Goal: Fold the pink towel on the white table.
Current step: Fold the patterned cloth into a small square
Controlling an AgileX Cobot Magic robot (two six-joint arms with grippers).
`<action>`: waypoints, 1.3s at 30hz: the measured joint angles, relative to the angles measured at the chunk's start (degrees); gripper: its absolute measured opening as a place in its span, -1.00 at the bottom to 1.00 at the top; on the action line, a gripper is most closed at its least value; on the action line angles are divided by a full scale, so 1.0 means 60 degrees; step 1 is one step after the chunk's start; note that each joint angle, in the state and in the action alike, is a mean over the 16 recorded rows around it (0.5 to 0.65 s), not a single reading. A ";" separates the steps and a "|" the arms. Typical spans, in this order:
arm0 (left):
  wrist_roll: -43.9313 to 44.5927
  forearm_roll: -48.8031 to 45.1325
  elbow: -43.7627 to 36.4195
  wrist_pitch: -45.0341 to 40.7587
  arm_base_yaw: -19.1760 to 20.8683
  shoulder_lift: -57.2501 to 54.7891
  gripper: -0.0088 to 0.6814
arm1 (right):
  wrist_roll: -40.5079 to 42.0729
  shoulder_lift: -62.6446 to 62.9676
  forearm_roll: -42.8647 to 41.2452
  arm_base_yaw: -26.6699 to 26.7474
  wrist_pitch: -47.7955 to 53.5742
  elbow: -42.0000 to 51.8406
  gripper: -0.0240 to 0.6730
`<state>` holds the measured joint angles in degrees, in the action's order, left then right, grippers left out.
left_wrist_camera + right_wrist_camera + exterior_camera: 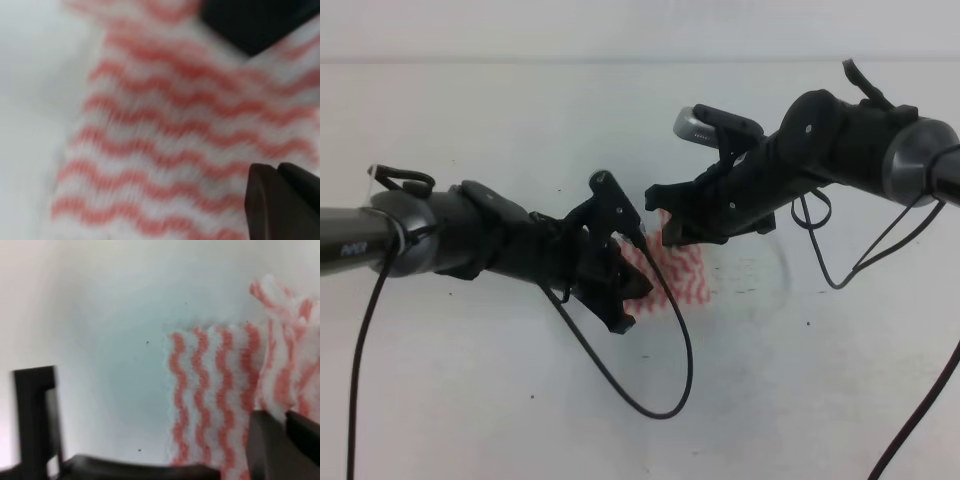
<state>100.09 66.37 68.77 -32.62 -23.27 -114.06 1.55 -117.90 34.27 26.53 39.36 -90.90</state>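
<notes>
Pink-striped towel (pixel 680 272) mid-fold on white worktop (pixel 470 390), both grippers over it.
I judge the fold underway; right fingers (pixel 280 450) seem to pinch an edge, left gripper (pixel 620 285) unclear. Next: flatten.

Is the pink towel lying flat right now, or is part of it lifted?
Partly lifted. In the right wrist view, one corner of the pink towel stands crumpled above the rest, which lies on the white table. Fold progress: cannot tell.
</notes>
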 joint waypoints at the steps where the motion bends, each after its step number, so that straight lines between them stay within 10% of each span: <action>1: 0.0150 0.0011 0.0000 -0.0081 0.0037 0.0050 -0.99 | 0.0000 -0.0006 -0.0004 0.0000 0.0002 0.0001 -0.97; 20: 0.3902 0.1987 -0.0015 -0.2896 0.1601 -0.0313 -0.99 | 0.0001 0.0019 -0.0017 0.0001 0.0032 -0.0001 -0.97; 39: 0.4026 0.2127 -0.0014 -0.2893 0.1666 -0.1115 -0.99 | -0.0001 -0.0018 -0.0049 0.0055 0.0308 -0.0348 -0.97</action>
<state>124.24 79.13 68.69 -49.98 -13.28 -120.75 1.54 -118.01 33.98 26.86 41.21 -92.99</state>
